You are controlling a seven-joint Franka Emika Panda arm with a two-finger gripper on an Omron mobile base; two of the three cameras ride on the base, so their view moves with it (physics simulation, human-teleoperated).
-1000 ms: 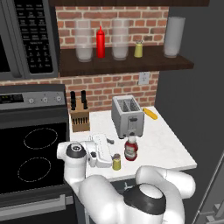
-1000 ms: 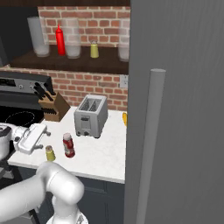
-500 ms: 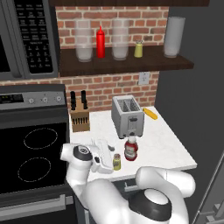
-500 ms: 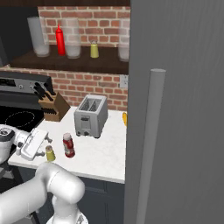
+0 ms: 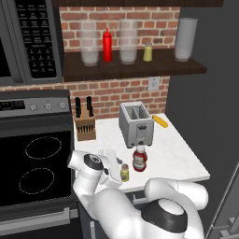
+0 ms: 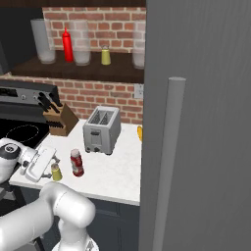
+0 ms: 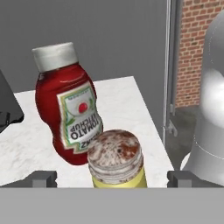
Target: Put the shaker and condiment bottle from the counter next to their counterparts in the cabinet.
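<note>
Gripper: the gripper (image 7: pixel 112 178) sits low at the front edge of the counter (image 5: pixel 179 156), jaws spread wide, 1 fingertip (image 7: pixel 41 178) on each side of the shaker, nothing pinched. From the right base camera the hand (image 6: pixel 41 163) is just left of the shaker.
Shaker: the shaker (image 7: pixel 116 160) stands upright between the 2 tips, speckled pale cap up close in the hand camera. In the base views it (image 5: pixel 124 172) is near the counter's front edge, right beside the hand.
Condiment bottle: the condiment bottle (image 5: pixel 139 158) stands upright just beside the shaker, toward the toaster. In the hand camera it (image 7: pixel 68 109) shows right behind the shaker, tomato label facing the lens.
Toaster: the toaster (image 5: pixel 136 123) is behind both, nearer the brick wall.
Knife block: the knife block (image 5: pixel 84 125) is at the counter's back left, beside the stove.
Cabinet: on the cabinet (image 5: pixel 135 68) shelf, the red squeeze bottle (image 5: pixel 107 45) stands between 2 clear jars, and the twin shaker (image 5: pixel 148 52) stands further right.
</note>
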